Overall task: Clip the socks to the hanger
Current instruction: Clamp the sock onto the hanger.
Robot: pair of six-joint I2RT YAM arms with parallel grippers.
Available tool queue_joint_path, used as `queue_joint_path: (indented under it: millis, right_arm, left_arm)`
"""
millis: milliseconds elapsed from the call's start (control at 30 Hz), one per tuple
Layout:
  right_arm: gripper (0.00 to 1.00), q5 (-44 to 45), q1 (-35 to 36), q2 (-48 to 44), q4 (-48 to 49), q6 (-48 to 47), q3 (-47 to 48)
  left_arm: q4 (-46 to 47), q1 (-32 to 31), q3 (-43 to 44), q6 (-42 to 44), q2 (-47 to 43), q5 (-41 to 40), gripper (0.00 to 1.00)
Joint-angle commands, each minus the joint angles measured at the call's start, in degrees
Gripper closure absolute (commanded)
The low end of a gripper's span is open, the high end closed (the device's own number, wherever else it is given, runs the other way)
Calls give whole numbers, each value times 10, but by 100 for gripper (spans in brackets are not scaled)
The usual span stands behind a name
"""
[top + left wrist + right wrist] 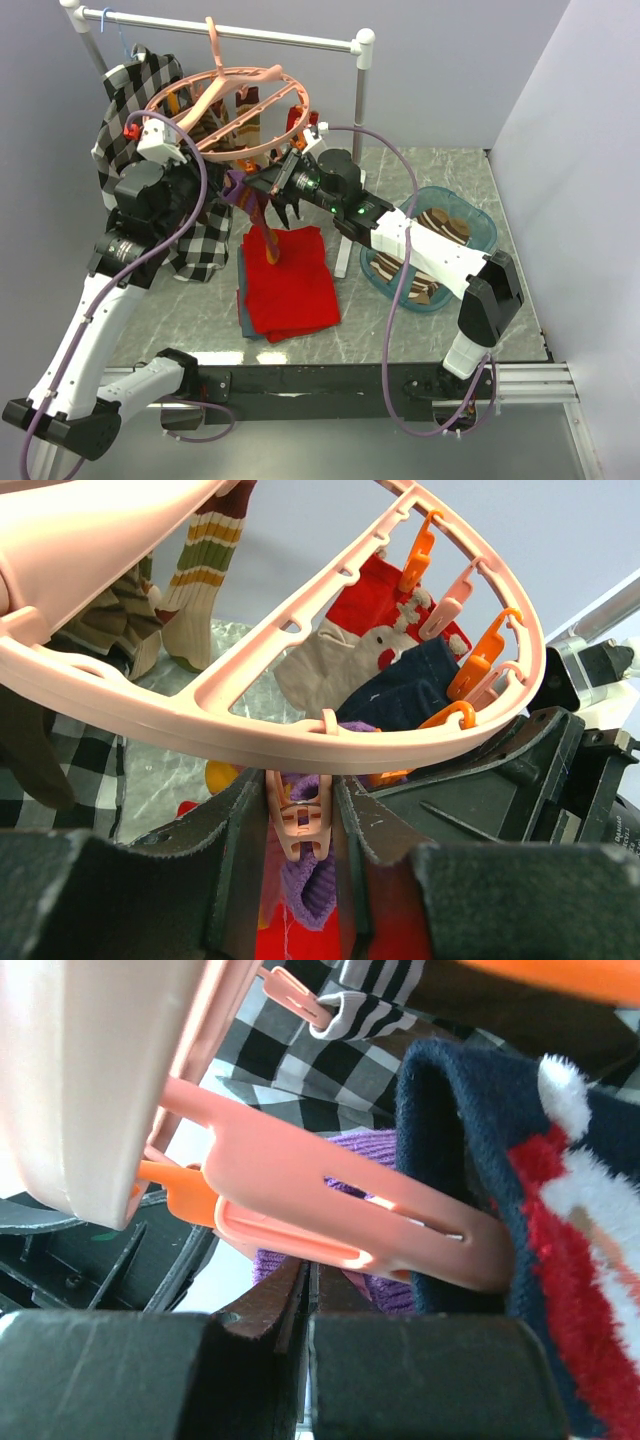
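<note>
Closest to us, in the left wrist view, the left gripper (pixel 298 798) has its two dark fingers (pixel 240 830) pressed against the sides of a pink clip (pixel 297 832). That clip dangles from the near rim of the hanger (pixel 300 735). Just under it a purple sock (pixel 312 890) hangs straight down, long axis vertical. We cannot tell whether the clip's mouth bites it.

From above, the hanger's double oval ring sits tilted under the white rail (pixel 290 38). Its long axis runs roughly along the rail and its hook points up onto it. The right gripper (pixel 305 1285) reaches in beneath the hanger's right side, jaws pressed together. Purple fabric sits right at their tips, but we cannot tell whether they pinch it.

Under the ring, a navy sock (pixel 420 685), a red and cream sock (pixel 365 630) and a striped sock (pixel 200 575) hang down. Below the hanger lies a folded red cloth (pixel 290 285). To the hanger's left hangs a checked shirt (pixel 140 85). Well to its right, a teal basket (pixel 484 222) holds more brown striped socks (pixel 443 225).
</note>
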Motion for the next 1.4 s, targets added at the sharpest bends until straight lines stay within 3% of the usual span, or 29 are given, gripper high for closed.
queue_joint_path:
  millis: [0, 733, 900, 1000, 1033, 1100, 1133, 1233, 1333, 1367]
  right_arm:
    - [100, -6, -5, -23, 40, 10, 22]
    - [100, -16, -1, -10, 53, 32, 31]
    - [100, -15, -1, -16, 54, 27, 30]
    - [100, -13, -1, -20, 57, 22, 26]
    - [100, -12, -1, -22, 59, 19, 22]
    - [98, -12, -1, -25, 60, 9, 21]
    - [88, -10, -2, -28, 59, 2, 21]
    - [71, -2, -1, -39, 46, -26, 17]
    - [55, 0, -2, -60, 39, -62, 9]
    - [50, -2, -1, -66, 27, -75, 7]
  left_arm:
    - [13, -2, -6, 9, -13, 0, 82]
    - [23, -5, -10, -12, -18, 19, 80]
    - [22, -6, -16, -10, -19, 12, 75]
    - [12, -6, -4, -7, -21, -2, 59]
    - [9, -6, 0, -6, -22, -10, 44]
    - [3, -6, 12, 0, -27, -17, 32]
    - [3, -6, 17, 0, -30, -20, 22]
    - [0, -6, 28, 1, -43, -29, 10]
    - [-8, -6, 36, 5, -61, -40, 1]
    - [-11, -6, 40, 11, -65, -42, 3]
